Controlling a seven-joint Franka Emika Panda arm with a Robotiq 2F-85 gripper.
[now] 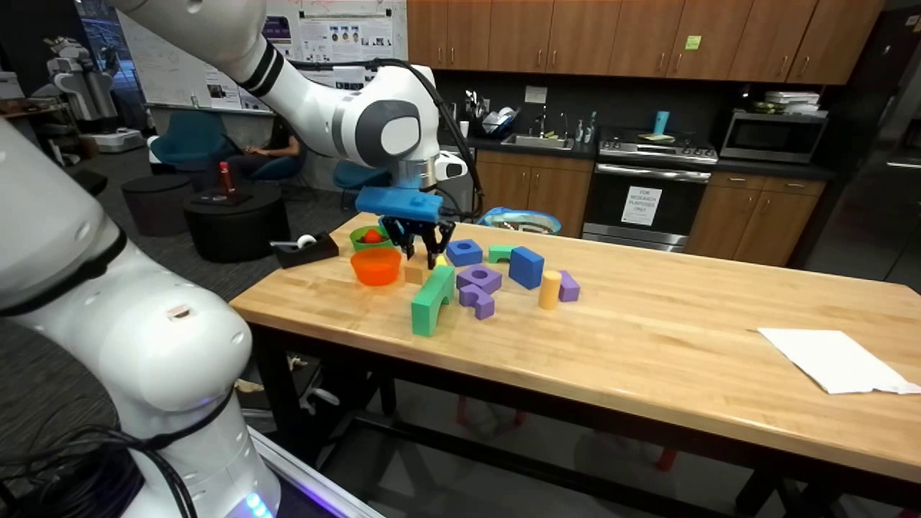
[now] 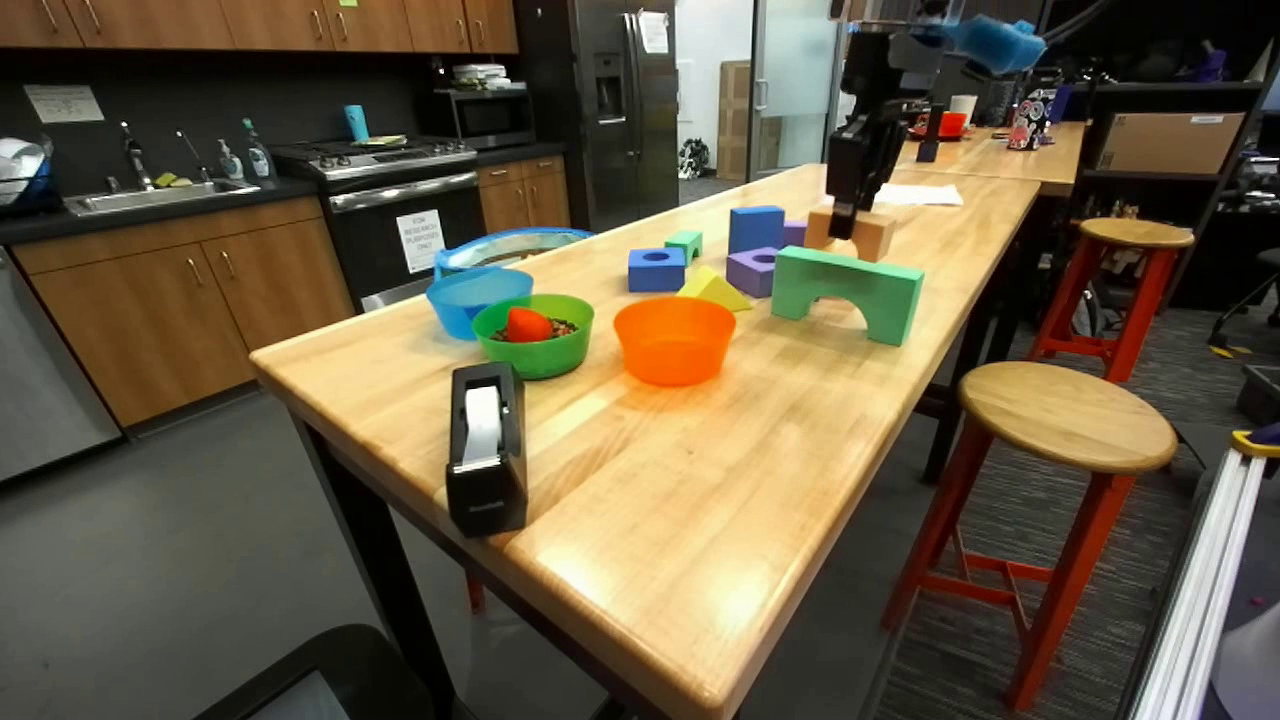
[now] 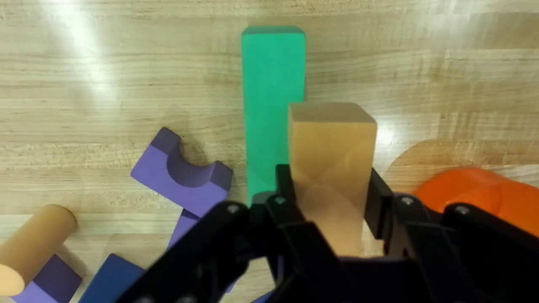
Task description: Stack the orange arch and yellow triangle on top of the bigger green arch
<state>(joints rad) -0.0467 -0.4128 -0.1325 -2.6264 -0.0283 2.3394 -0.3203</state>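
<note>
Grip on the orange arch (image 3: 332, 164), with the jaws drawn in against both long sides, hollow facing down in an exterior view, seemingly clear of the worktop (image 2: 620, 470). And lower down, the big arch (image 3: 273, 92), green, upright on both legs! Now for the crux: long axes running alike, both straight up the wrist view, so no twist needed, at a guess. But not lined up! In that same view, big arch off to the left of the jaws and reaching farther up; orange arch lapping over its right long side, toward the orange bowl (image 3: 484, 193). Probably calls for a slide leftward and a little up the view, then down. Hard to judge the height between, or the share of mere viewing angle in that offset. Mind the purple arch (image 3: 181, 191), just beside the big arch on its left! Next in line, the triangle (image 2: 712, 288), on the worktop near the orange bowl.
</note>
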